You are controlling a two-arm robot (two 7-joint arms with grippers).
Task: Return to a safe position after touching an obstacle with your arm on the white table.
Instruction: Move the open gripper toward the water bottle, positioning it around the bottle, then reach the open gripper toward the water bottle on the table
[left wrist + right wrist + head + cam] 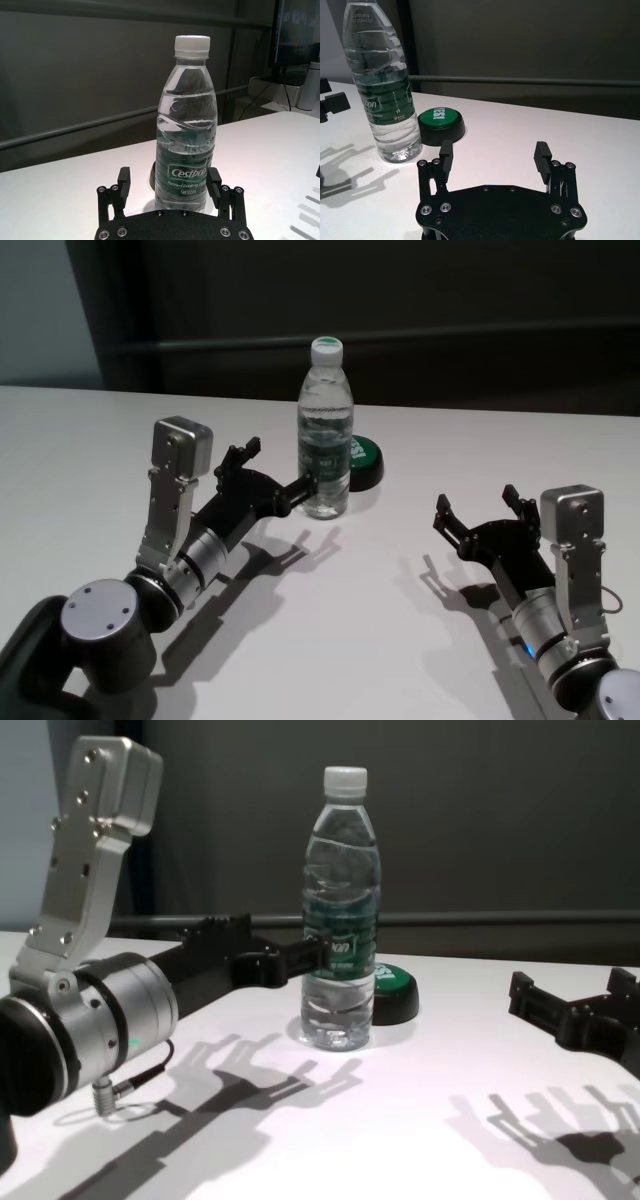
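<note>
The left end effector [272, 472] reaches over the white tabletop [380, 640] with its two fingers spread wide and gripping nothing. The obstacle, a clear water bottle [325, 430] with a white cap and green label band, stands upright just ahead of it. In the left wrist view the bottle [186, 125] sits between the two fingertips [124, 176]. In the head view one fingertip meets the bottle's lower side, though true contact is hard to confirm. Just behind the bottle, on the side away from this end effector, lies a low black puck with a green top [363, 460].

The right end effector [480, 508] hovers well apart from the bottle, fingers also wide open and empty. Bare tabletop lies between the two arms and around them. The tabletop's far edge [480, 408] runs behind the bottle against a dark wall.
</note>
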